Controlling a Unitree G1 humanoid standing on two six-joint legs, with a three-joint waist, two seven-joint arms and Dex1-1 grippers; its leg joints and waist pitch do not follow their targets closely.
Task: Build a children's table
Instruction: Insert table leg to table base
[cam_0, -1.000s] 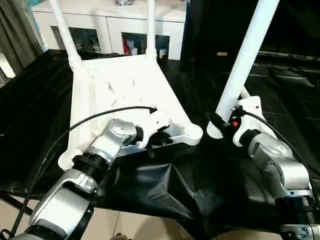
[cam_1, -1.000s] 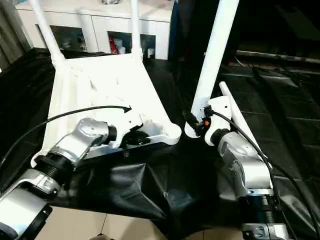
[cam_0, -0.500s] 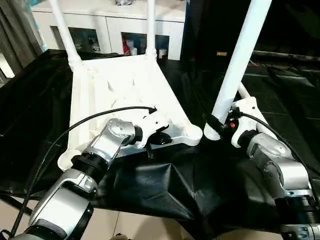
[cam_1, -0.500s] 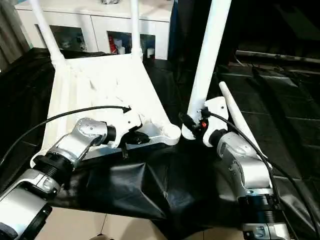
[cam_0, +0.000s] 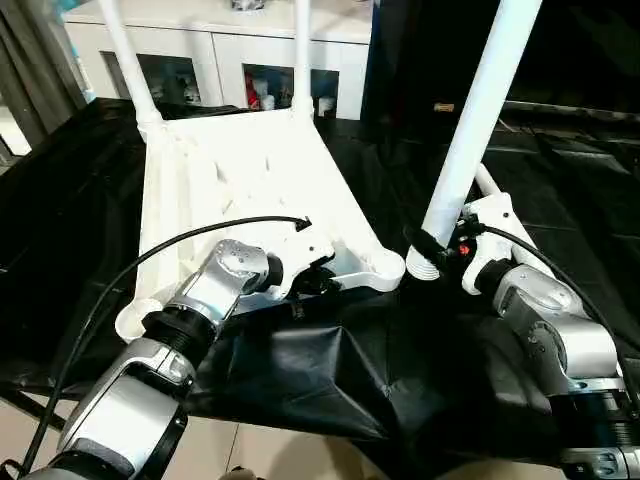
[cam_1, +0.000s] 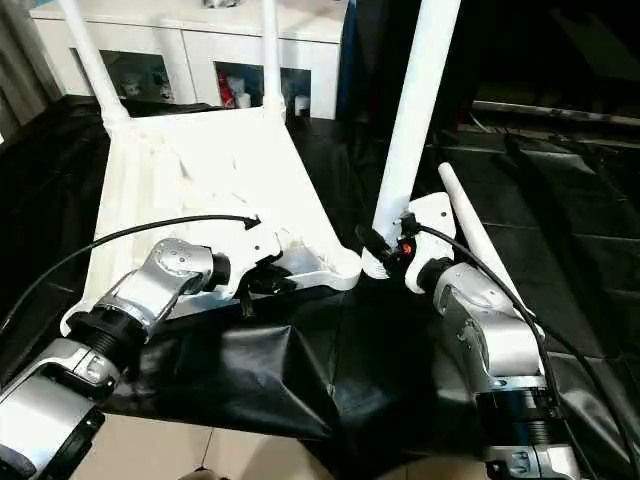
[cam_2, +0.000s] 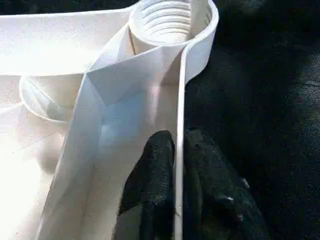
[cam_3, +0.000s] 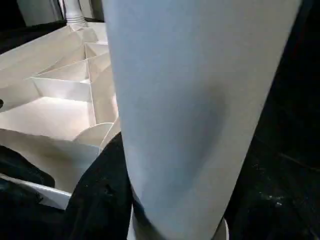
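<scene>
Third leg going in. Tabletop (cam_0: 250, 190) upside down on black-draped desk, two legs (cam_0: 125, 55) seated at far corners. Left gripper (cam_2: 177, 165) clamped on near rim. Right gripper (cam_0: 432, 243) clamped on leg (cam_0: 470, 130), upright just beside near-right socket (cam_0: 385, 265). Next: shift over socket, seat, twist.

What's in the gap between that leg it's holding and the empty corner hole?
Nothing: between the held leg and the corner socket, the left eye view shows just black cloth.
</scene>
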